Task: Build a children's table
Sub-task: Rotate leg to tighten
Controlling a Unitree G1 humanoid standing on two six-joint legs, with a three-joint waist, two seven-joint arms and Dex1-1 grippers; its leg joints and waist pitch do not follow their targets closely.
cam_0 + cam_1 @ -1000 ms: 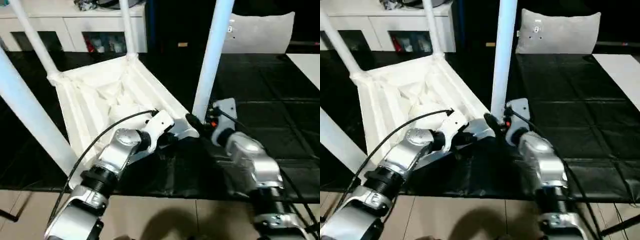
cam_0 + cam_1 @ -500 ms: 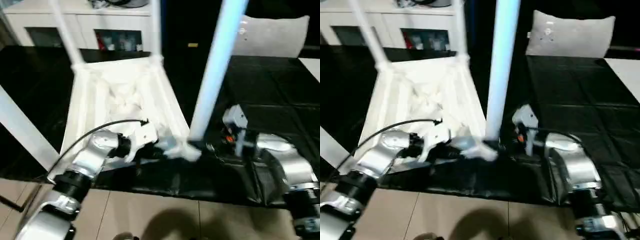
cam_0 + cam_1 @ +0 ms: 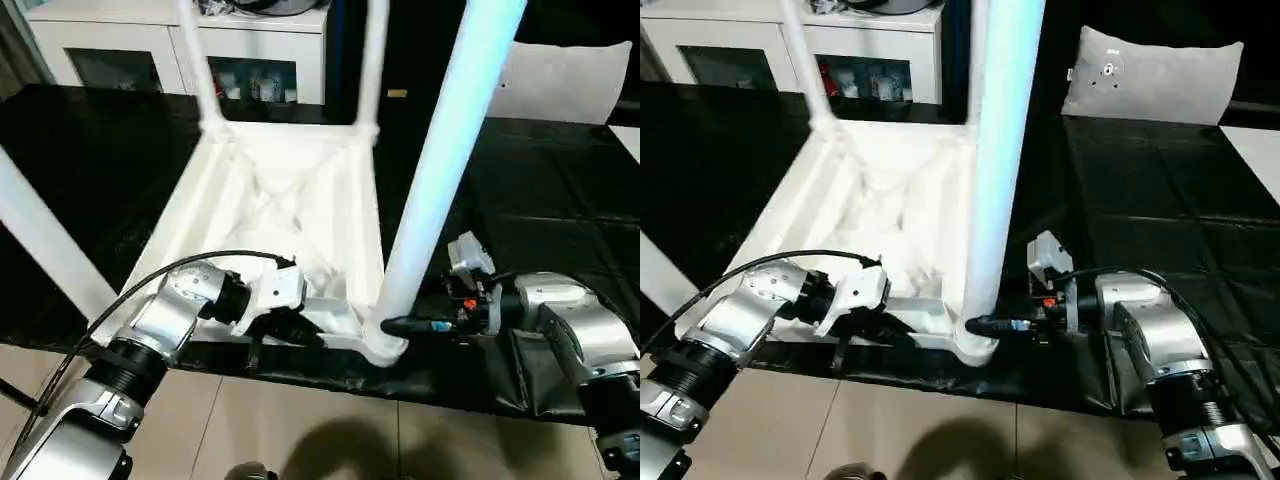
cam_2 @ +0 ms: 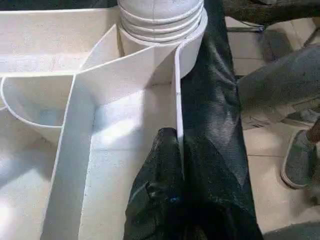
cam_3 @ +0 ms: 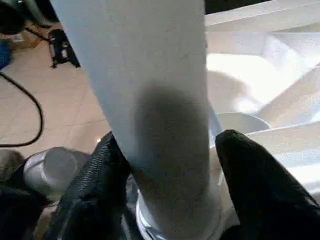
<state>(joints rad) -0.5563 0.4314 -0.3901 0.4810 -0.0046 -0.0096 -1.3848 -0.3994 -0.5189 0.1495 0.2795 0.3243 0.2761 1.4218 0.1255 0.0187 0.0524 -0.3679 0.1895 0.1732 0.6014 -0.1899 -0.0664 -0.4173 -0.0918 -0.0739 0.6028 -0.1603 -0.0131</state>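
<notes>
The white children's table lies upside down on the black work surface, its ribbed underside (image 3: 270, 190) facing up. Legs stand in the corner sockets: two far ones (image 3: 200, 60) (image 3: 373, 60), a near left one (image 3: 45, 240) and a thick near right one (image 3: 440, 170). My left gripper (image 3: 290, 330) is shut on the top's near rim (image 4: 176, 100), one finger (image 4: 155, 190) inside the wall. My right gripper (image 3: 405, 326) holds the near right leg (image 5: 165, 75) just above its socket, a finger (image 5: 100, 175) on each side.
The black surface's front edge (image 3: 300, 372) runs just below the table's near corner, with tiled floor beyond. A white cabinet (image 3: 120, 40) stands at the back and a pale cushion (image 3: 1150, 75) at the back right. A person's leg and shoe (image 4: 300, 160) show in the left wrist view.
The head camera has shifted. The table has swung round, its near right corner coming closer to the front edge. My right gripper is still at the leg's base; the left keeps hold of the rim.
</notes>
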